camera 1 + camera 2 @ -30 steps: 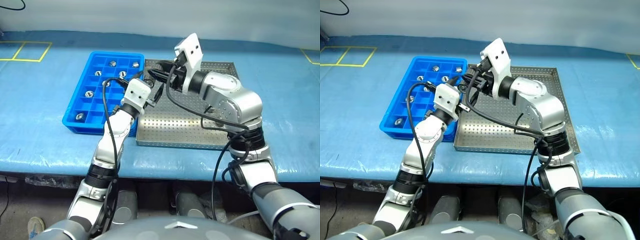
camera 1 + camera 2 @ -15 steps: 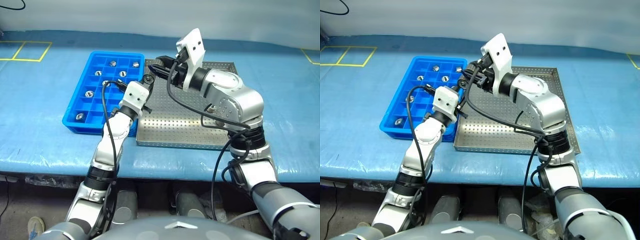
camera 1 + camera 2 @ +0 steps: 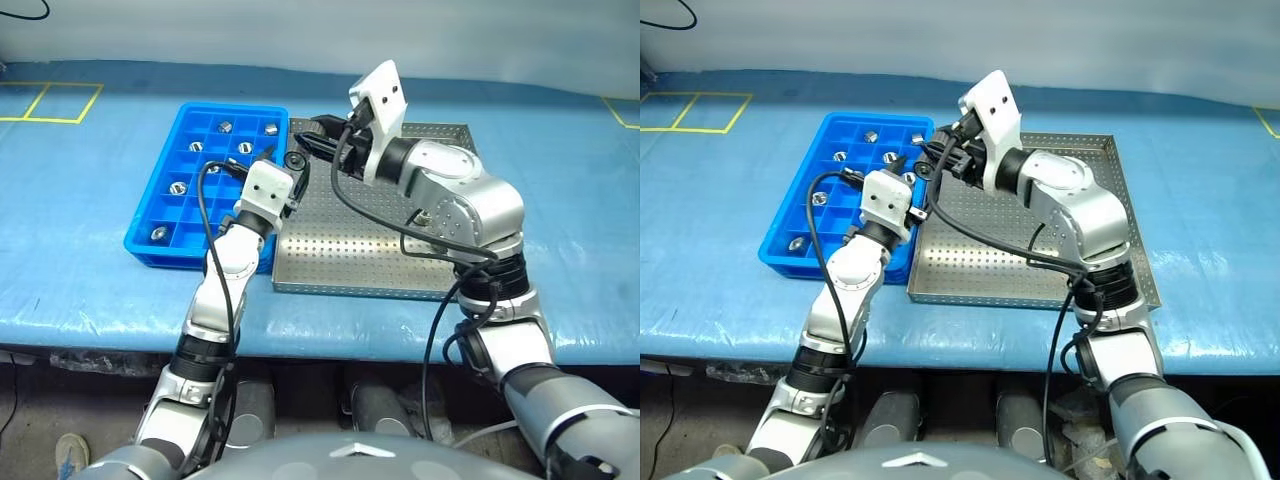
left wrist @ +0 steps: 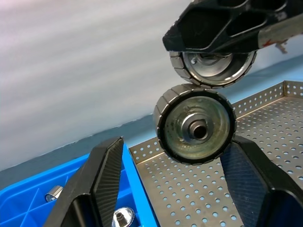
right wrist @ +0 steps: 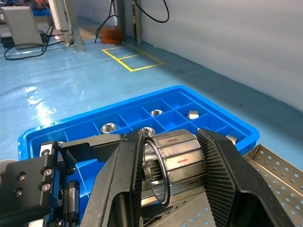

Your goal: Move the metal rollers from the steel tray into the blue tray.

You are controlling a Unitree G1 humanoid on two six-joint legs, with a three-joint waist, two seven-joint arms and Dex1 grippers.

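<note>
- Your right pincer (image 5: 170, 135) is clamped on the upper roller (image 4: 213, 66), held in the air over the steel tray's (image 3: 380, 260) far left corner, just beside the blue tray (image 3: 185, 110).
- A lower roller (image 4: 194, 124) hangs touching the underside of that one. What keeps it there I cannot tell.
- Your left pincer (image 4: 177, 139) is part open and holds nothing. Its fingers (image 4: 109, 175) stand either side of the lower roller, one near, the other just beside it.
- The lower roller's hollow end faces straight down the left pincer, so its axis runs along the fingers and they would close on its round wall.
- The left arm is nearer the blue tray, which lies just to its left and already holds several rollers (image 3: 226, 127).
</note>
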